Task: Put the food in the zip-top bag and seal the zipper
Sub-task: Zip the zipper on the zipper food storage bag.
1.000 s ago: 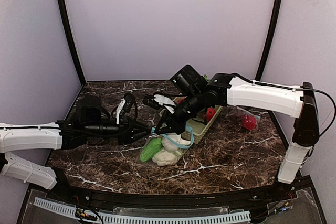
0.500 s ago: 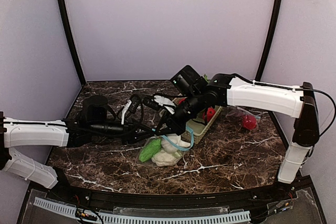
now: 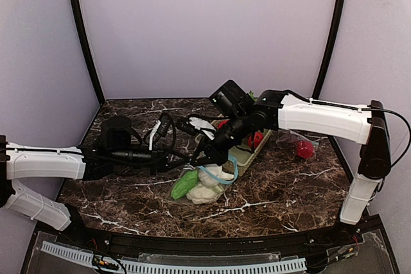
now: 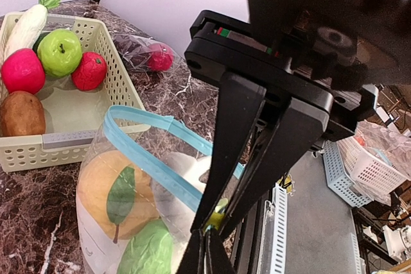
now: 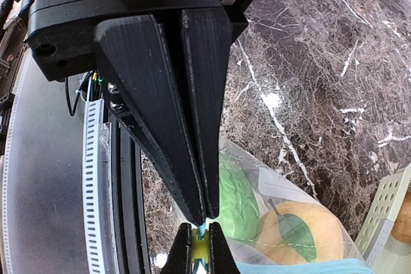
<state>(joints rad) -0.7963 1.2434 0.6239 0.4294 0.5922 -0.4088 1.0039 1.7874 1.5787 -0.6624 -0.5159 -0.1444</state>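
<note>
Near the table's middle, my left gripper (image 4: 205, 253) has just pinched shut on the zip-top bag's (image 4: 96, 158) blue zipper (image 4: 151, 162), touching my right gripper (image 5: 204, 221), which is clamped there too. Some food (image 4: 106, 190) is bagged; more sits in the basket (image 4: 119, 68), so I judge sealing premature.

Pale green lattice basket (image 4: 38, 153) sits rt of centre on dark marble-look table (image 3: 282, 190), lilac walls (image 3: 205, 30) behind w/ black curved posts (image 3: 82, 36) at both corners, white slotted strip (image 3: 173, 265) along near edge, & poss. a 2nd white lattice basket (image 4: 369, 165) off-table, too blurry to confirm.
</note>
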